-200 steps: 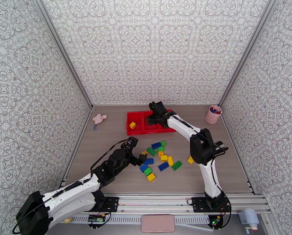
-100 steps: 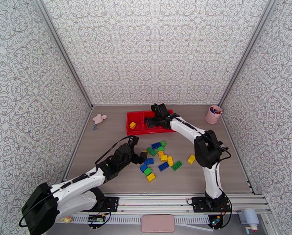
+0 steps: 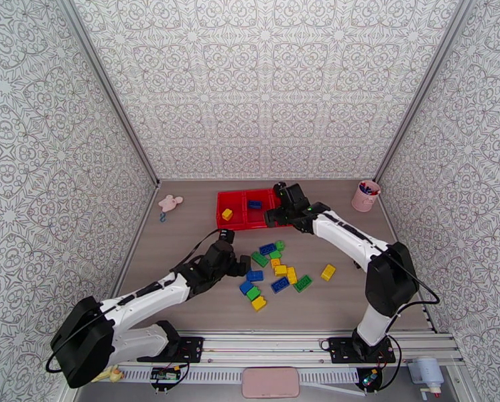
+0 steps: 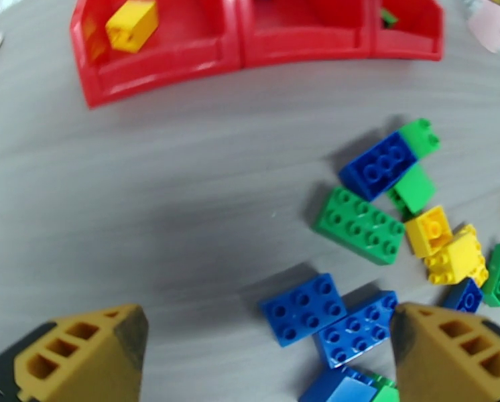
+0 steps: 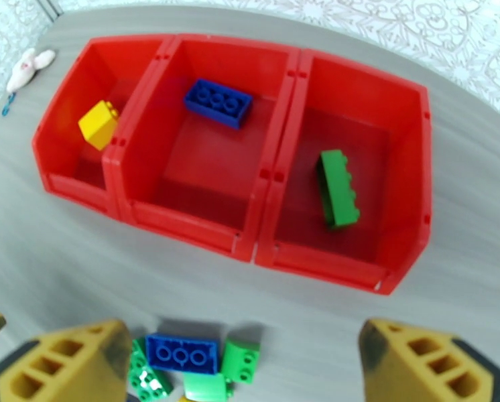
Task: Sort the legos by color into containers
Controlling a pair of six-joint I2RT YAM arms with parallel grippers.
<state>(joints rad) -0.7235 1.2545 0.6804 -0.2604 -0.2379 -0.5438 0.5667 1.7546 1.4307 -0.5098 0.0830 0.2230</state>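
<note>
The left gripper [image 4: 263,333] hangs spread and empty above the loose legos [image 4: 360,224]. The right gripper [image 5: 243,356], also spread and empty, hovers just short of the red tray [image 5: 275,174]

No writing, label or number can be read. The studs of the legos [image 4: 360,224] are too blurred for lettering.

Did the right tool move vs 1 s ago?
Yes. The right tool has shifted rightward along the red tray, from above its middle compartment to its right end, nearer the pink cup.
</note>
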